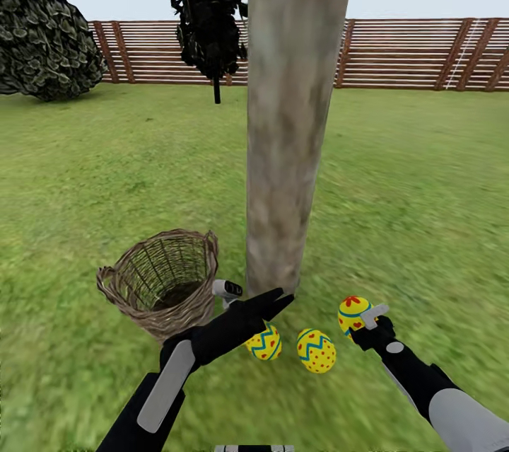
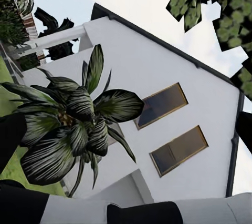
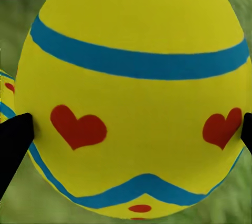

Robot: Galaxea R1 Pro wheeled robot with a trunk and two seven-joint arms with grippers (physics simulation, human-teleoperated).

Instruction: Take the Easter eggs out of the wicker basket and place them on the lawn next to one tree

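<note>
On the lawn (image 1: 424, 176) by the tree (image 1: 293, 119), right gripper (image 1: 367, 321) jaws grasping an egg (image 1: 351, 312), left jaws' state unclear.

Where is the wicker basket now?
In the head view, the wicker basket stands on the lawn, left of the tree, near the left gripper.

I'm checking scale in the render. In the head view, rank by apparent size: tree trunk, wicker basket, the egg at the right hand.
Largest to smallest:
1. Tree trunk
2. Wicker basket
3. Egg at the right hand
</note>
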